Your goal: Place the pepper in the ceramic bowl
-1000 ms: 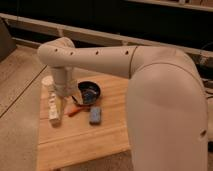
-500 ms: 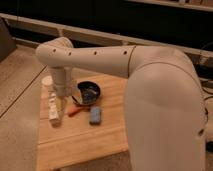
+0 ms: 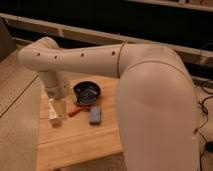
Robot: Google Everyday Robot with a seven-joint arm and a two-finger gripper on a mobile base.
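Change: the arm has shifted left and the tool has turned. The pepper, bowl and sponge all sit where they sat a second ago.
Meaning for the task: the pick-up has not begun and the placing is still wholly undone. I judge this a line-up over the pepper.
Tool position: the tool (image 3: 58, 111) hangs well above the left part of the wooden worktop (image 3: 75, 142), pointing down from the bent wrist, in the picture just beside the pepper's left end.
Tool state: fingers spread apart, with nothing between them as far as I can see.
Pepper location: the pepper (image 3: 77, 111) lies flat on the worktop, right of the tool, in front of the bowl and left of the sponge. It is not in the bowl and not lifted.
Pepper long axis: runs roughly left to right across the worktop, with the right end a little farther back, toward the bowl.
Pepper pointing: I cannot tell which end is the tapered tip.
Bowl: the dark bowl (image 3: 98, 91) stands upright just behind the pepper; no pepper is in it.
Sponge: the blue sponge (image 3: 95, 115) lies near the pepper's right end; whether they touch I cannot tell.
Next move, as a judgement: the fingers should close across the pepper's narrow width, so they want setting crosswise to that left-right axis.
Risk, as a judgement: a slender pepper lying flat may roll or slip out toward the sponge.
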